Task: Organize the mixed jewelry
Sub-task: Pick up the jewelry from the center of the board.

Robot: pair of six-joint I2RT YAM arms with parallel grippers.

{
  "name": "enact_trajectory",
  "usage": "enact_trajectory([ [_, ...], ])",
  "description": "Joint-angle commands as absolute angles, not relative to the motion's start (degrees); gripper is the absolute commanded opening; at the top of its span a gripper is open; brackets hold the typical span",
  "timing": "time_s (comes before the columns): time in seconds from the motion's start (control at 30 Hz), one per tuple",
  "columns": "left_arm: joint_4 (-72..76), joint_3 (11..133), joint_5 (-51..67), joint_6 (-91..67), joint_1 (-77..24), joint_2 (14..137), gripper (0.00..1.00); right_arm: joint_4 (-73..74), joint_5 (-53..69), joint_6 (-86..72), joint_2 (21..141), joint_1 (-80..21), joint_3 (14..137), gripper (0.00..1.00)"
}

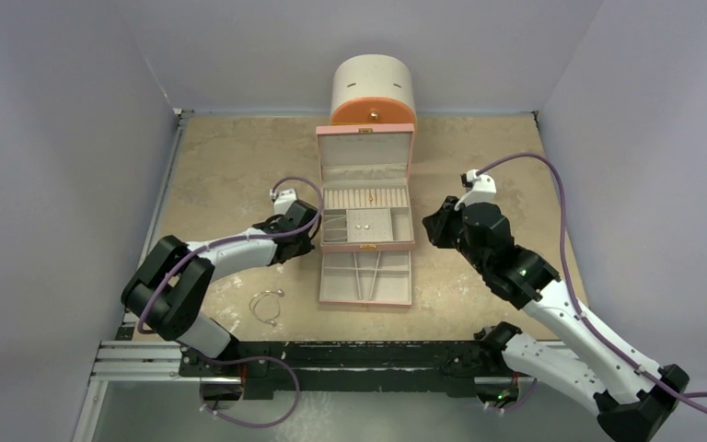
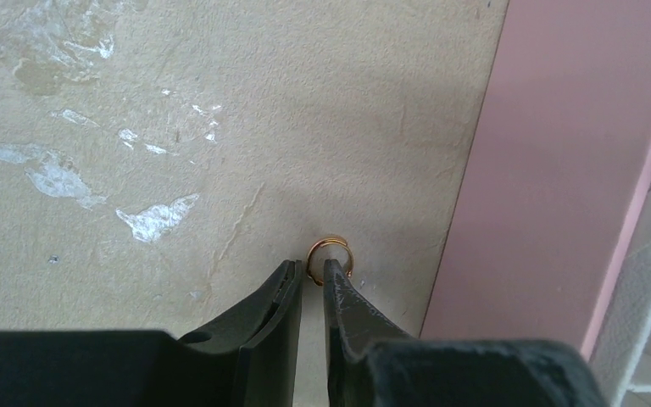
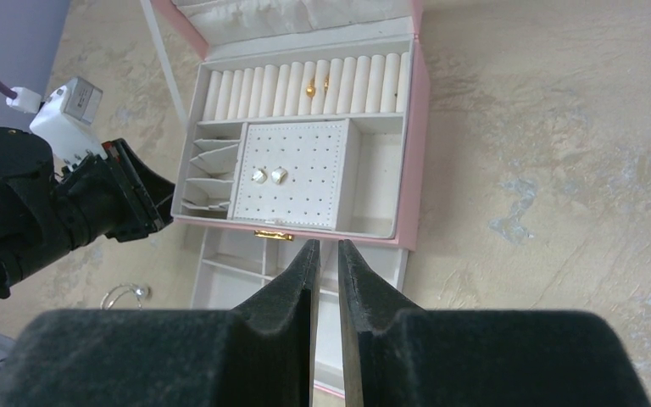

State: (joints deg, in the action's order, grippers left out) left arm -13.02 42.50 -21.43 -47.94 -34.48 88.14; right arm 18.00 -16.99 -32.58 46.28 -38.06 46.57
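From above, an open pink jewelry box (image 1: 365,247) sits in the middle of the worktop (image 1: 230,166). A round cream-and-orange cabinet (image 1: 373,92) stands behind it. The left gripper (image 1: 309,239) is down by the box's left side. The right gripper (image 1: 431,226) hangs near its right side. A wire bangle (image 1: 267,305) lies on the worktop, near the left arm.

The left wrist camera shows the left gripper (image 2: 312,264) almost closed. Its tips are closing around the edge of a small coppery ring (image 2: 331,242), just beside the box's pink wall (image 2: 551,170).

The right wrist camera shows the right gripper (image 3: 328,246) nearly pressed together, with nothing in it. Below it, two studs (image 3: 269,175) sit on the box's dotted pad. Small gold pieces (image 3: 316,86) rest in the ring rolls.
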Motion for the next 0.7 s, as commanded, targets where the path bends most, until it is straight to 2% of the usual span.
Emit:
enact_trajectory([
  [0.0,-20.95,41.24,-19.69,-46.12,-36.25,91.43,0.15,18.61,-17.23,-33.37,45.44,-37.89,46.56,0.16],
  [0.2,-21.91,41.34,-20.04,-45.42,-36.44,94.71,0.14,18.90,-17.71,-33.44,44.86,-37.88,46.63,0.16],
  [0.37,-21.79,40.55,-18.98,-44.89,-36.43,95.71,0.01,19.22,-17.79,-33.76,44.35,-37.92,46.65,0.16],
  [0.67,-23.34,37.04,-19.42,-45.22,-36.47,87.13,0.00,18.08,-16.50,-33.26,43.82,-37.89,46.84,0.15],
])
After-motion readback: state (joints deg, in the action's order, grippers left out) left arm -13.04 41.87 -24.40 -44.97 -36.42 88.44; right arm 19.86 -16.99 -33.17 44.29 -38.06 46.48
